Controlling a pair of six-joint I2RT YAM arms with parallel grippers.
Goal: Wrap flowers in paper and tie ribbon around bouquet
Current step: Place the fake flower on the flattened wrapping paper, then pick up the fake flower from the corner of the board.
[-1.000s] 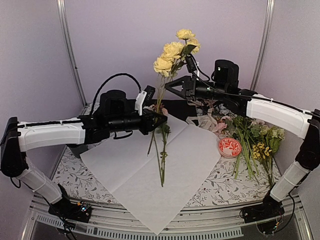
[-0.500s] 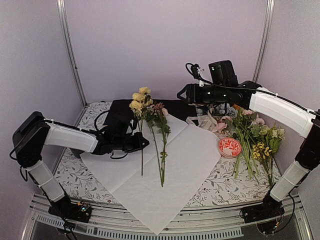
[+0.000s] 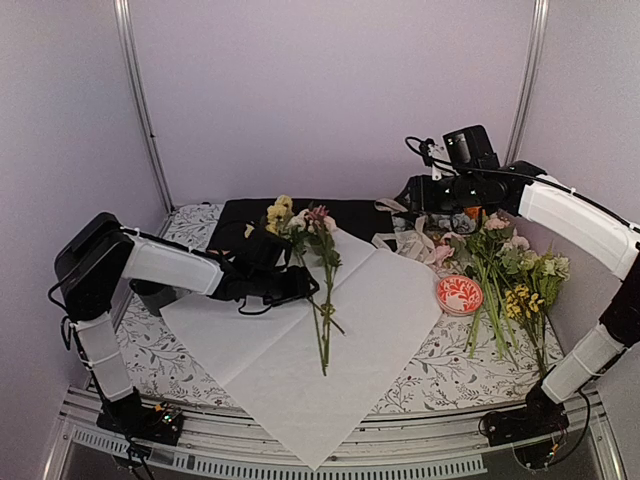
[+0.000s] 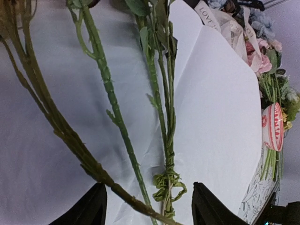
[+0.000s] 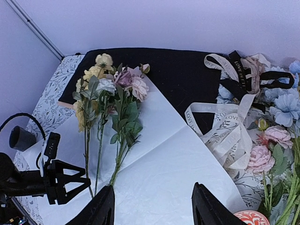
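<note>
The flowers (image 3: 300,222) lie on the white paper (image 3: 390,320), yellow and pink blooms at the far end, green stems (image 4: 164,112) running toward me. My left gripper (image 3: 306,287) sits low over the stems, open; in the left wrist view its fingertips (image 4: 93,210) flank the stems without pinching them. My right gripper (image 3: 408,194) hangs open and empty above the table's back right; its wrist view looks down on the paper (image 5: 178,168) and blooms (image 5: 112,82). The cream ribbon (image 5: 229,133) lies loosely coiled right of the paper.
A black sheet (image 3: 350,212) lies under the paper's far corner, a black ribbon (image 5: 255,75) on it. Loose blue and pink flowers (image 5: 281,117) and green-stemmed sprigs (image 3: 510,275) pile at the right. A red-and-white disc (image 3: 459,294) sits beside the paper.
The yellow stems, held upright by both grippers a second ago, came down onto the paper beside the pink ones. The right gripper let go first and drew back right; the left gripper then opened.
</note>
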